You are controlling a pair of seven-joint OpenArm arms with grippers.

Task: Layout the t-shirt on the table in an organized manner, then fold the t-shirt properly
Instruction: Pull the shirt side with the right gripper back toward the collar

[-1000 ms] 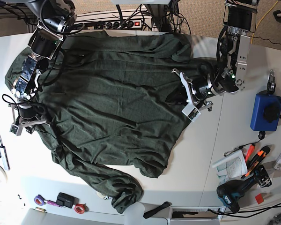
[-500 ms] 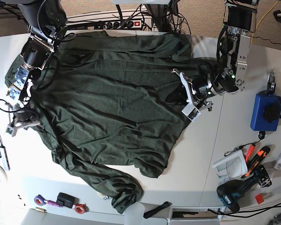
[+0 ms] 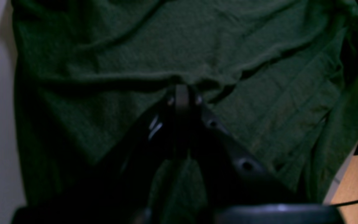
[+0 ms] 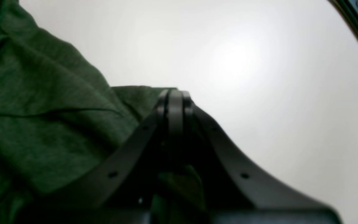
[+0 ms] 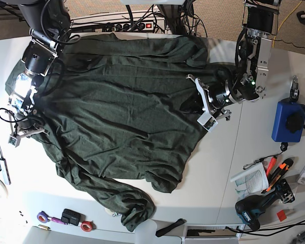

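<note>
I'm in the laying-out step: the big dark forest-green knit t-shirt [image 5: 122, 112] lies spread but rumpled across the smooth white table [image 5: 229, 168]. My right pincer [image 4: 174, 93] is clamped on a cloth edge, with bare tabletop beyond its tips. My left pincer [image 3: 182, 93] is pinched shut on nothing, with cloth all below it. Next, I judge, the left should grip cloth too, then both draw outward to flatten wrinkles; the bunched sleeve nearest me needs straightening.
</note>
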